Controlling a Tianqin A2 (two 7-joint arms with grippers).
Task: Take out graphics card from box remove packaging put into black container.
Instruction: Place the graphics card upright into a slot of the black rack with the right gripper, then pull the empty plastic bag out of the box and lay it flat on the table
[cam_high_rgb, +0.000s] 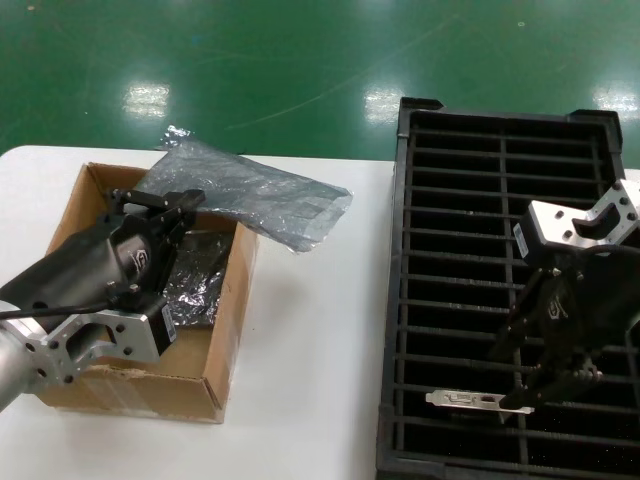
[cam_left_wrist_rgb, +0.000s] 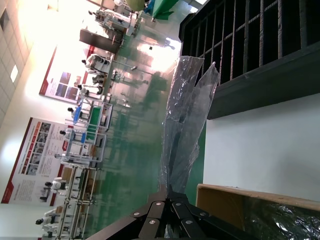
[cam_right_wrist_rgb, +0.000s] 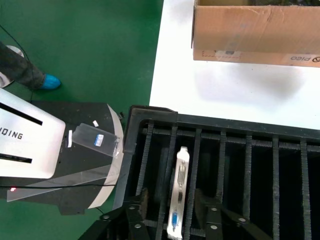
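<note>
Right claw (cam_right_wrist_rgb: 172, 210) spread open astride graphics card (cam_right_wrist_rgb: 178, 192), left claw (cam_left_wrist_rgb: 167, 197) pinching packaging (cam_left_wrist_rgb: 185, 125)

A glossy green floor (cam_high_rgb: 300, 70) is filling the room, ceiling lights glaring off it at 11 and 1 o'clock. A white surface (cam_high_rgb: 310, 330) is stretching across the foreground. In the left wrist view, posters (cam_left_wrist_rgb: 35, 155) are hanging on a bright wall and metal racks (cam_left_wrist_rgb: 85, 125) are standing along the floor. A blue shoe (cam_right_wrist_rgb: 47, 81) is resting on the green.

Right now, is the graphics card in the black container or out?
In: the graphics card stands on edge in a slot of the black container, bracket up, between the right gripper's open fingers.
</note>
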